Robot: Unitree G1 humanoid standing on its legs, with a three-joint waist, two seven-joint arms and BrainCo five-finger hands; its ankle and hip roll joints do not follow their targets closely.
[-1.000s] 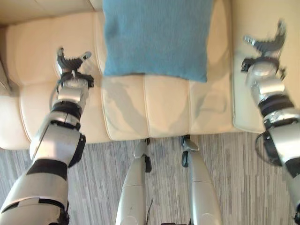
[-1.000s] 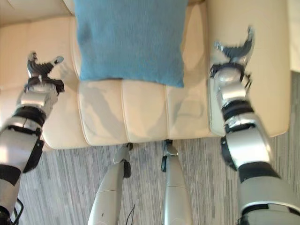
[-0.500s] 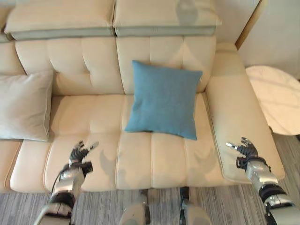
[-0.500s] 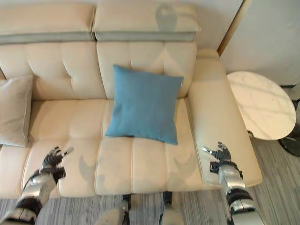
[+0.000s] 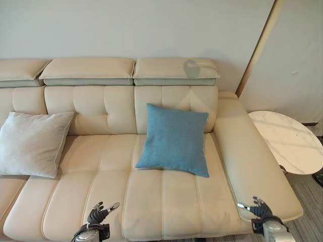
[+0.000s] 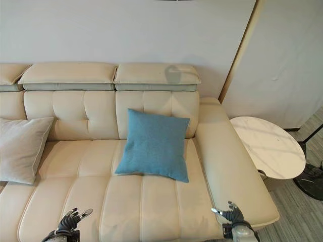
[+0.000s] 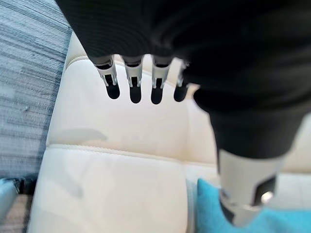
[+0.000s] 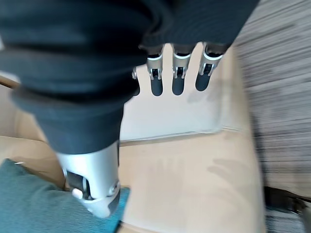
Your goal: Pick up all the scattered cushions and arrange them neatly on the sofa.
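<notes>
The left robot hand (image 5: 98,214) and the right robot hand (image 5: 257,207) hover low over the front of the sofa (image 5: 166,201), fingers spread wide and holding nothing. Beyond them, the blue cushion (image 5: 174,138) leans upright against the backrest, and the grey cushion (image 5: 33,143) leans further along. Both look placed; I see no cushion left lying around, so the job seems about finished.

Bare seat (image 5: 101,166) between cushions (image 5: 174,140)
</notes>
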